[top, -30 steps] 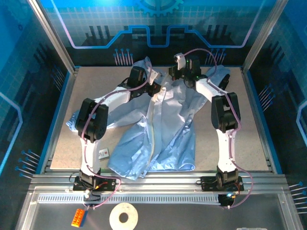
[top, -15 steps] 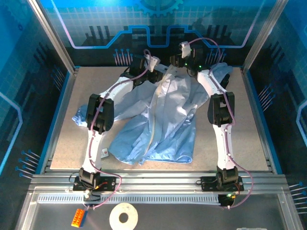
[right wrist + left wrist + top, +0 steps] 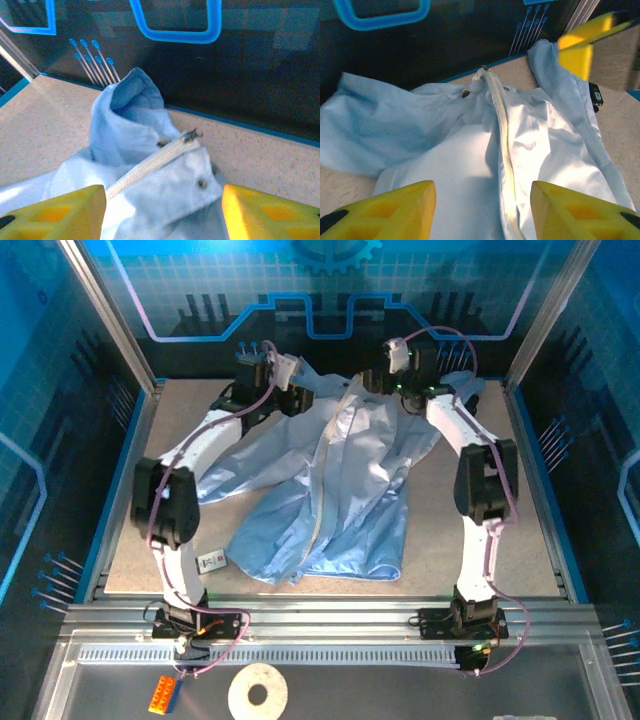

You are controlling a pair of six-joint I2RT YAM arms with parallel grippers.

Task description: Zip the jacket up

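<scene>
Crinkly light-blue fabric jacket [image 3: 340, 490] lay on speckled worktop [image 3: 525, 510]; left tool [image 3: 482, 210] and right tool [image 3: 162, 212] gaped, holding nothing.

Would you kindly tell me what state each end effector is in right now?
Left end effector: open, holding nothing, above the light-blue crinkly fabric jacket.
Right end effector: open, holding nothing.

the jacket [image 3: 340, 480] is thin, crinkly cloth with a soft shine. its zipper strip [image 3: 504, 130] looks bumpy. the surface [image 3: 520, 530] looks rough and speckled, not shiny.
</scene>
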